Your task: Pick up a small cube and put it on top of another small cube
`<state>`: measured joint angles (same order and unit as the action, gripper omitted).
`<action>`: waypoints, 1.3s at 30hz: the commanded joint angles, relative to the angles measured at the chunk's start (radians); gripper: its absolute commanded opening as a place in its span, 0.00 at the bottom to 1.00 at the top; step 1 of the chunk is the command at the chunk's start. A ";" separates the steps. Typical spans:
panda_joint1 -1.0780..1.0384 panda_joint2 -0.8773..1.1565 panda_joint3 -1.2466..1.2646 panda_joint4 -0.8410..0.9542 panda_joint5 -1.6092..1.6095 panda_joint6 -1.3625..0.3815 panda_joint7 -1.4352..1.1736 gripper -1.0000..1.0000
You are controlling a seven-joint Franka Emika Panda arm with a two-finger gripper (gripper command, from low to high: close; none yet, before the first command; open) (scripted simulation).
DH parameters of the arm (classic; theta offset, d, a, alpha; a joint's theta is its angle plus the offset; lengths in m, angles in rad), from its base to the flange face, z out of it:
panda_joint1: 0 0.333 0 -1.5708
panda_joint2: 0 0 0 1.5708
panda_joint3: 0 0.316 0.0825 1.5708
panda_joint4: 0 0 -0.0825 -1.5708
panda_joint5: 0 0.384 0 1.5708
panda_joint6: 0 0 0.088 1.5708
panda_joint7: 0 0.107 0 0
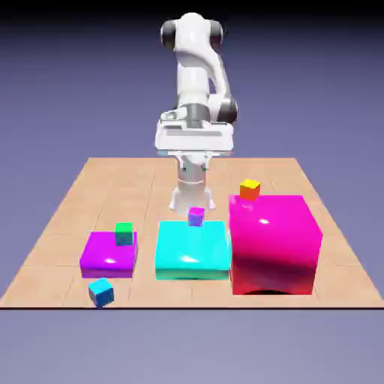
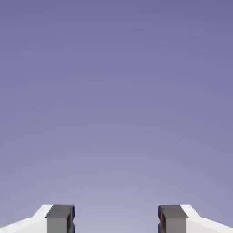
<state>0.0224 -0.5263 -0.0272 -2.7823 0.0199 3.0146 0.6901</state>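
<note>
1. step: before the pick. blue cube (image 1: 101,292) sits loose on the table (image 1: 45,289), near its front edge at the exterior view's left, in front of the purple block (image 1: 109,256), looks turned and maybe tipped.
2. target: green cube (image 1: 124,233) looks to rest on the purple block, toward its far side. nothing on it.
3. claw (image 2: 116,219): fingers well apart, nothing between them. up high by the robot base, well apart from both cubes.
4. next move, my call: bring the claw out over the blue cube, point it down, line fingers up with its faces, then lower. front edge is close, so a nudge could send it off.
5. views: exterior view gives cubes and blocks; hand view has only plain backdrop past the fingertips, no cube, no table. hand view does show the finger gap clearly, which the exterior view barely does.
</note>
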 commanded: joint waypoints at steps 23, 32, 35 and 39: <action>0.198 0.834 -0.518 0.529 0.380 -0.427 -0.972 0.50; 0.275 1.160 -0.720 0.735 0.529 -0.594 -1.352 0.50; 0.202 1.268 -0.629 0.766 0.613 -0.515 -1.405 0.50; 0.206 1.262 -0.634 0.764 0.609 -0.520 -1.402 0.00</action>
<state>0.2288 0.7361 -0.6616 -2.0178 0.6286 2.4937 -0.7123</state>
